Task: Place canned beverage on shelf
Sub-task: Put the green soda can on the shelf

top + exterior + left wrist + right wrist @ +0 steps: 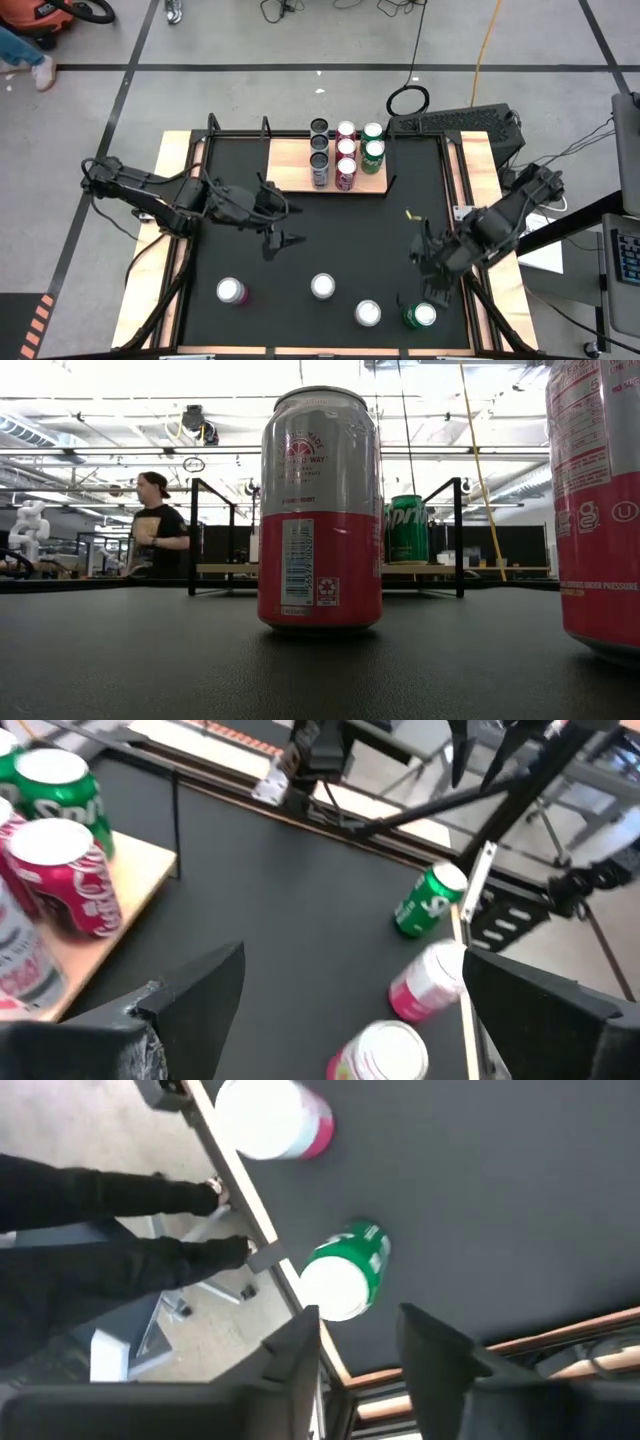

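green sprite can (345,1270) stood just past my right gripper (355,1342), fingers slightly parted and empty; left gripper (278,224) gaped empty. mat edge close, a nudge could've tipped it off.

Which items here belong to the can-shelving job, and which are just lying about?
Job:
shelf, eight cans on it
four loose cans on the mat, including the green can
right hand, above the green can
left hand, open, mid-mat

Lying about:
keyboard
cable loop on the floor
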Controlling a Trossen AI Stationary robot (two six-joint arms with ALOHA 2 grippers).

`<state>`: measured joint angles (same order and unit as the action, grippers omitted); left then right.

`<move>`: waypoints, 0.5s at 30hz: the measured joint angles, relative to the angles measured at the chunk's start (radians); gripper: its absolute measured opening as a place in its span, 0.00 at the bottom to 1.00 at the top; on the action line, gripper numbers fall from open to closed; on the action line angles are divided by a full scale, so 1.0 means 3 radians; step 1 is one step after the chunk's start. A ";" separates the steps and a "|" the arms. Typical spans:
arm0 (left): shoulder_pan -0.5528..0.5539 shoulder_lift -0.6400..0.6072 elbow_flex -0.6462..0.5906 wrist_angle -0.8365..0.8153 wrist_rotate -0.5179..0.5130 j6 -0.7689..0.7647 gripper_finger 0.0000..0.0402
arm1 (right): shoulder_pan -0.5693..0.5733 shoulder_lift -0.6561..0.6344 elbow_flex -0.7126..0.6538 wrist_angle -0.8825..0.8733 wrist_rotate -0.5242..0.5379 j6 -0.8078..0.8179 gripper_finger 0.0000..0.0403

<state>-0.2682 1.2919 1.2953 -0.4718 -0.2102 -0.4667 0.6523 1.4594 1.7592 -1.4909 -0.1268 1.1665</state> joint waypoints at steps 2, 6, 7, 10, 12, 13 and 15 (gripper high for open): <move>-0.0012 0.0000 0.0000 -0.0041 0.0043 0.0001 0.93 | 0.0104 0.0060 0.0000 0.0059 0.0006 0.0058 0.32; -0.0012 0.0000 0.0000 -0.0158 0.0122 0.0004 0.93 | 0.0323 0.0155 0.0000 0.0179 0.0111 0.0009 0.43; -0.0010 0.0000 0.0000 -0.0198 0.0134 0.0004 0.93 | 0.0386 0.0179 0.0000 0.0208 0.0175 -0.0011 0.46; -0.0006 0.0000 0.0000 -0.0265 0.0142 0.0002 0.93 | 0.0548 0.0234 0.0000 0.0255 0.0396 -0.0021 0.56; -0.0006 0.0000 0.0000 -0.0286 0.0142 0.0002 0.93 | 0.0642 0.0255 0.0000 0.0296 0.0539 -0.0032 0.63; -0.0006 0.0000 0.0000 -0.0303 0.0142 0.0001 0.93 | 0.0694 0.0262 0.0000 0.0309 0.0625 -0.0035 0.67; -0.0006 0.0000 0.0000 -0.0311 0.0142 0.0001 0.93 | 0.0779 0.0281 0.0000 0.0316 0.0797 -0.0008 0.74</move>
<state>-0.2699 1.2919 1.2953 -0.5652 -0.1677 -0.4664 0.8859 1.5438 1.7592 -1.3961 0.1122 1.1641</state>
